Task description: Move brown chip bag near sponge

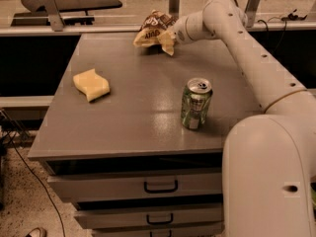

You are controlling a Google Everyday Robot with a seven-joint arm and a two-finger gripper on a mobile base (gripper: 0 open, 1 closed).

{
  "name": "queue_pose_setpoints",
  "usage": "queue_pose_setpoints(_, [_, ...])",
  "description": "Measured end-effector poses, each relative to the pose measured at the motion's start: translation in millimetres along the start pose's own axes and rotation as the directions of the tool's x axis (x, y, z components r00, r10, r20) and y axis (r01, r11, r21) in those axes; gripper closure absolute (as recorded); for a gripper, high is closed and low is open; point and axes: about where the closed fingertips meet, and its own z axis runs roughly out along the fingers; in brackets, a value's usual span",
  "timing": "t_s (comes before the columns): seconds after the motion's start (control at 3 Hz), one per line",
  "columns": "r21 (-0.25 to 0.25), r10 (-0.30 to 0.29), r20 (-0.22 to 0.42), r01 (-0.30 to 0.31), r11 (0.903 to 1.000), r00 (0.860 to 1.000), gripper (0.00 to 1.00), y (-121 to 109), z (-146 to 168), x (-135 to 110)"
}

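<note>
Gripper: (166,35) reaching over the far edge of the table (133,117), its fingers pinching the right end of the brown chip bag (152,27).
Brown chip bag: hanging crumpled at the far side of the tabletop, seemingly lifting just clear of the surface, with its shadow falling beneath it.
Sponge: (91,84) lying flat near the table's left edge, well apart from the bag.
Green can: (196,104) standing upright, right of centre, toward the near edge.
Arm: (256,58) stretching in from the right, passing behind the can.
Drawers: (160,185) sitting closed below the tabletop.
</note>
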Motion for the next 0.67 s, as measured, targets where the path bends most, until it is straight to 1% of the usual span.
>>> queue_pose_setpoints(0.33, [0.015,-0.036,0.016,0.036,0.9992,0.999,1.00,1.1,-8.7,-9.0])
queue_pose_setpoints(0.67, [0.022,-0.073,0.051,0.072,0.9972,0.996,1.00,4.9,-21.0,-24.0])
